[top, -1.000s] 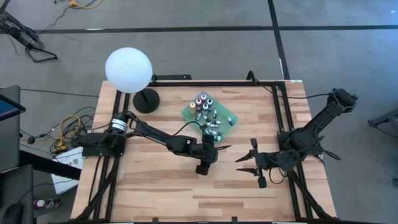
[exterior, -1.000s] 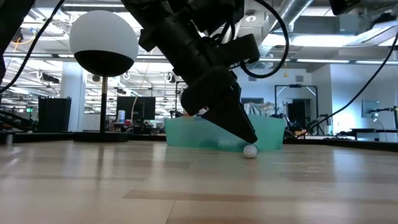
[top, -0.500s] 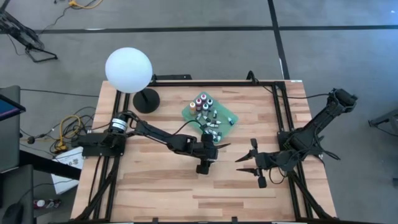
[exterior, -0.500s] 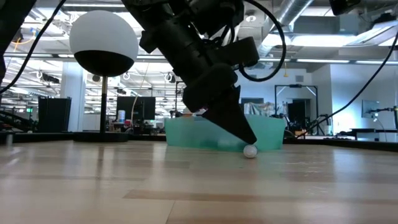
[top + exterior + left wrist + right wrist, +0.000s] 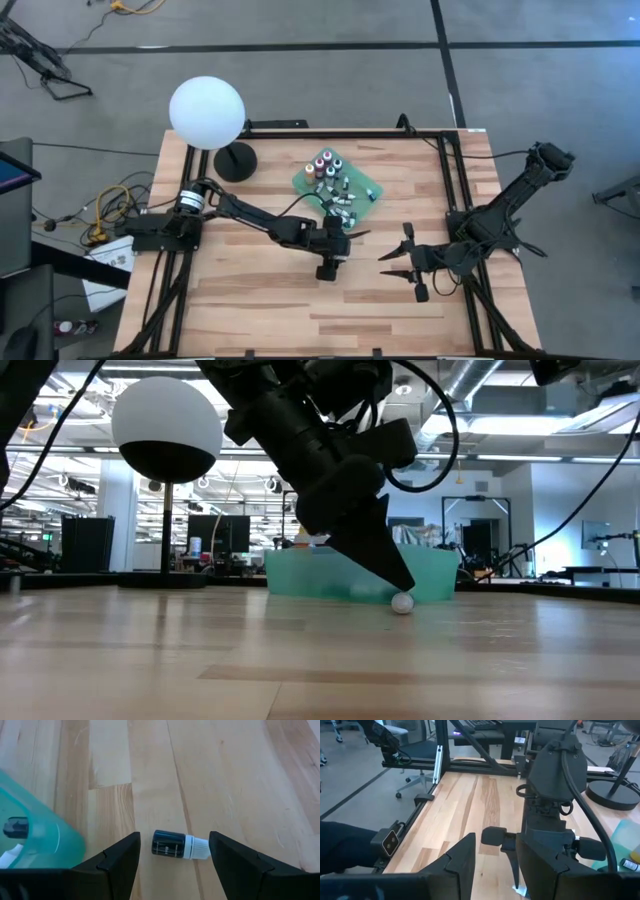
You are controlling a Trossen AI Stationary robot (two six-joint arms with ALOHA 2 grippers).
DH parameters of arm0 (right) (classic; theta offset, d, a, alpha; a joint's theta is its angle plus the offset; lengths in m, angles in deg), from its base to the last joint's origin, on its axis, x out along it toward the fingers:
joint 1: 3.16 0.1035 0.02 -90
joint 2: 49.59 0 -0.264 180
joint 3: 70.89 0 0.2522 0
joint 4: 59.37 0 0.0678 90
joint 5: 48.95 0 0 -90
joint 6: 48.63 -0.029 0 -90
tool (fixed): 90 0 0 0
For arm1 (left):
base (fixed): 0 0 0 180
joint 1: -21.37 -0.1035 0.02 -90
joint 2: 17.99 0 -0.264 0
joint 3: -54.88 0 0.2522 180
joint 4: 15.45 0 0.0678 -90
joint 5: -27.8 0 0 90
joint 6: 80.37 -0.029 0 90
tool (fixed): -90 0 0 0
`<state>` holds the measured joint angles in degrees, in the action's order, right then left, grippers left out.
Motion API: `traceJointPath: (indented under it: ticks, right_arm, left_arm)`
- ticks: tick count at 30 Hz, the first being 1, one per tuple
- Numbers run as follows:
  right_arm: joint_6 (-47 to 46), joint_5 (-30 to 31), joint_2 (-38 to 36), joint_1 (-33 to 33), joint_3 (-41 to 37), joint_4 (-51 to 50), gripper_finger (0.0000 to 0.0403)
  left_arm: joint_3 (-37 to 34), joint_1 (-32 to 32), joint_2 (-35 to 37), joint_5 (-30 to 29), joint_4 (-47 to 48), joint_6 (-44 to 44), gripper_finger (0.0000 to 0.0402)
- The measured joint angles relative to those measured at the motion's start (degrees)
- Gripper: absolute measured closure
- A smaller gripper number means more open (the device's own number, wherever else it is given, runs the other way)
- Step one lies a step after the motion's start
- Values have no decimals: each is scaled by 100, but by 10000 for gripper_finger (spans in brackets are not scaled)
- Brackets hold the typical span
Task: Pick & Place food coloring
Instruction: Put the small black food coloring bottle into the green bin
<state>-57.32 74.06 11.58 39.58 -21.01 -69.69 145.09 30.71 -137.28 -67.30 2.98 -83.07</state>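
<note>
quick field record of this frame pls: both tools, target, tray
left tool: open, low over the table beside the tray, fingers either side of a bottle
bottle: dark body, white cap, lying on its side on the wood, not gripped
tray: green, holds many small bottles
right tool: waiting to the right, holds nothing
lamp: white globe, back left

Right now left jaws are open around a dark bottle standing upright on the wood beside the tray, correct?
Not upright. The left wrist view shows the dark bottle lying on its side on the wood, white cap sideways, between the left gripper's open jaws, beside the tray.
</note>
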Motion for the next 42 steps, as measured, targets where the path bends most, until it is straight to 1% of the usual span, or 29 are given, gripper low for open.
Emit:
traceJointPath:
  ticks: [21, 37, 42]
  right_arm:
    - [0, 0, 0, 0, 0, 0, 269]
    - [2, 0, 0, 0, 0, -2, 269]
    - [-27, 0, 2, 0, 1, -7, 269]
  left_arm:
    - [0, -35, 0, -15, -20, 247, 170]
    - [0, -35, -8, 17, -147, 237, 170]
    - [-4, -35, -364, 292, -543, 126, 170]
